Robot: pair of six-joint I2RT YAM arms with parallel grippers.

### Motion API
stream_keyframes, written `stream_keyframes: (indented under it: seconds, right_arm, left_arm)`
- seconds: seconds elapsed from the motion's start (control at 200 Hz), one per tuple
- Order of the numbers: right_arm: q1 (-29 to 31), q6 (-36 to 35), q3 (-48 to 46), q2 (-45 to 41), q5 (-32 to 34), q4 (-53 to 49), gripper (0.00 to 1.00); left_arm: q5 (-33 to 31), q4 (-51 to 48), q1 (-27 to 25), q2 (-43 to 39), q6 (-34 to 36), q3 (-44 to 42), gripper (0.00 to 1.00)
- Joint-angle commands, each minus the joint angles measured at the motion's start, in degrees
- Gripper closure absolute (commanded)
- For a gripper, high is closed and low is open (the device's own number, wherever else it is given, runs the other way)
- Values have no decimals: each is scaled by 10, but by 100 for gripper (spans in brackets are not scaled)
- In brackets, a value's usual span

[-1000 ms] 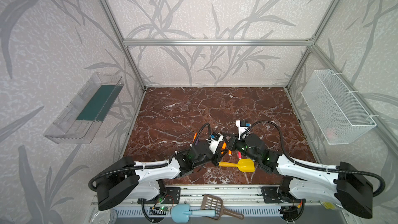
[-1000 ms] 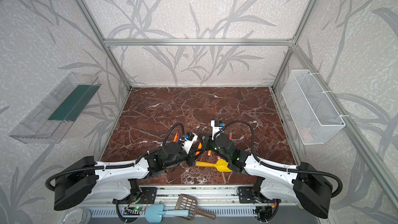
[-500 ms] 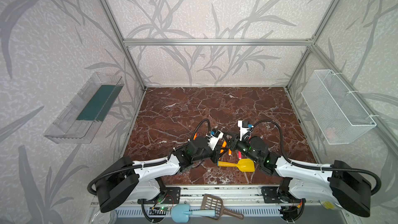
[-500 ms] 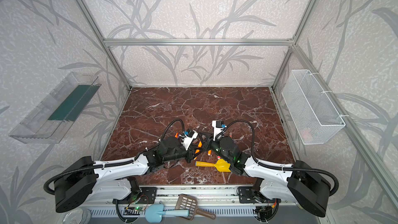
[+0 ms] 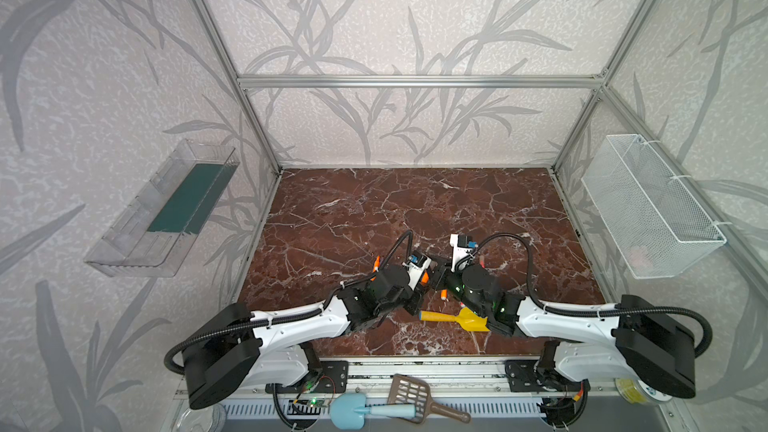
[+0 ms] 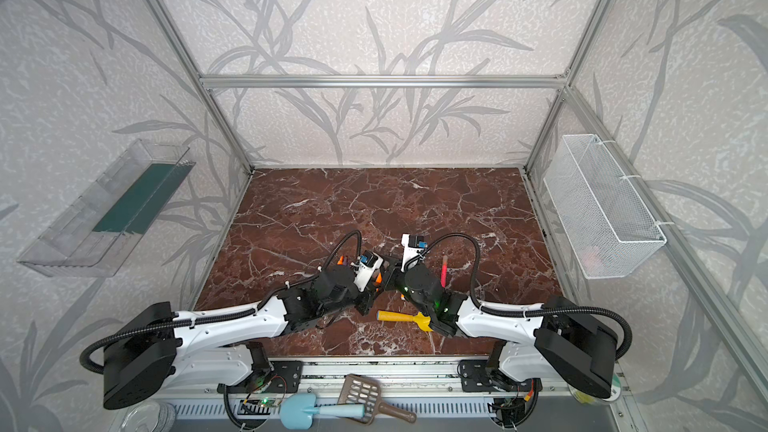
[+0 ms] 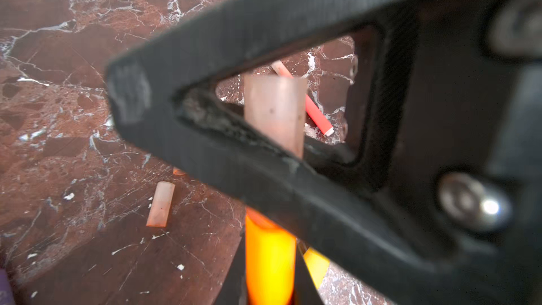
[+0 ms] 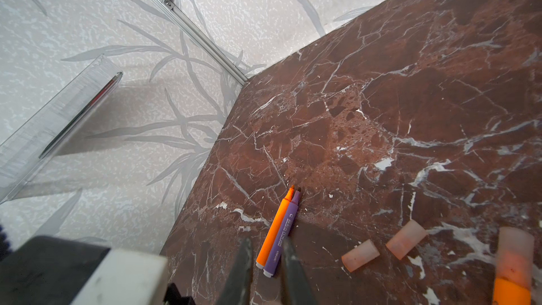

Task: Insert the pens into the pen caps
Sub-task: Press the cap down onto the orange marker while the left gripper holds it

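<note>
Over marble [image 5: 374,209], left fingers [image 7: 236,293] clamp orange pen [image 7: 269,265] (capped end outward); right fingers [image 8: 242,271] slightly apart.

Setting: robot test cell, lab type. Evidence: aluminium frame [image 5: 419,81] boxing in a marble-pattern worktop [image 5: 415,201]. Leaf-print wall panels [image 5: 374,14] fill the frame. Left arm [image 5: 291,322] and right arm [image 5: 561,317] are mounted on a front rail [image 5: 457,376]. Bare circuit board [image 5: 311,401] with loose wires sits below the rail. Clear tray [image 5: 162,209] and wire basket [image 5: 648,209] hang on the side walls.
</note>
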Motion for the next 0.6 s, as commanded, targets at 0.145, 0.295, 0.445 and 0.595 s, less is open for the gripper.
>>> stream_keyframes:
  seconds: [0.145, 0.295, 0.445, 0.595]
  right_arm:
    - [44, -82, -78, -8, -122, 126, 100]
    - [45, -88, -102, -12, -124, 170, 100]
    - [45, -66, -83, -30, -112, 106, 100]
    - [45, -54, -77, -63, -82, 50, 100]
  left_arm:
    - [85, 123, 72, -13, -41, 44, 100]
    - [111, 134, 77, -26, -43, 29, 100]
    - [99, 126, 75, -28, -36, 27, 100]
    - [76, 133, 54, -30, -20, 17, 100]
